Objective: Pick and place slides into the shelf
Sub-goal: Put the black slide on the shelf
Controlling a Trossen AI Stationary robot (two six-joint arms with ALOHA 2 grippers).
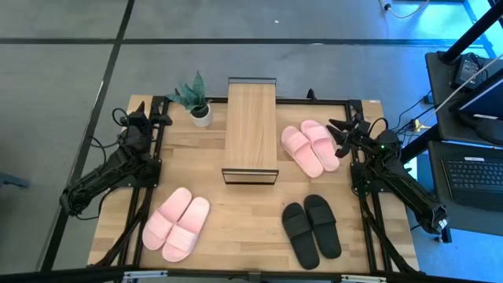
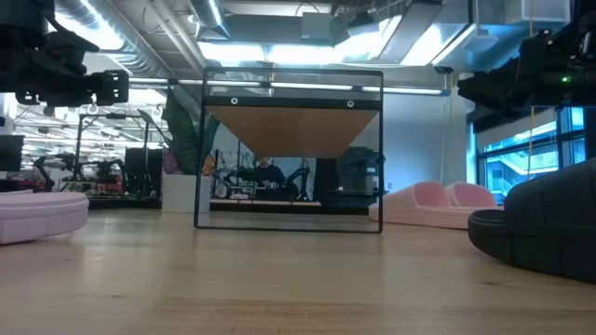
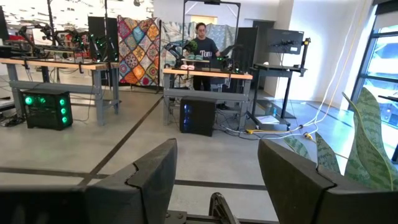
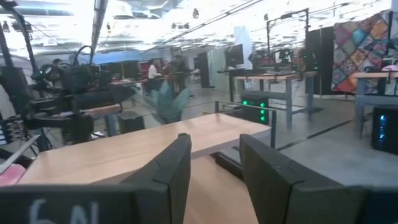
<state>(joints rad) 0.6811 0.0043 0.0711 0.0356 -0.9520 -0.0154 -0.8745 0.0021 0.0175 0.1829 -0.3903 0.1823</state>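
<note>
The shelf (image 1: 251, 130), a low rack with a light wood top and a black frame, stands at mid-table, its feet on the tabletop. One light pink pair of slides (image 1: 310, 147) lies to the right of it. A second pink pair (image 1: 177, 222) lies near the left front, and the black pair (image 1: 312, 229) near the right front. All of them rest flat on their soles. My left gripper (image 1: 159, 119) hovers open at the far left corner, pointing away from the table (image 3: 217, 180). My right gripper (image 1: 338, 130) hovers open just right of the far pink pair, facing the shelf top (image 4: 143, 146).
A small potted plant (image 1: 198, 102) stands at the far edge, left of the shelf. Bare tabletop (image 1: 244, 228) lies between the near pink pair and the black pair. Beyond the table are workbenches and a person (image 3: 202, 50). A cart with a laptop (image 1: 475, 169) stands off the right side.
</note>
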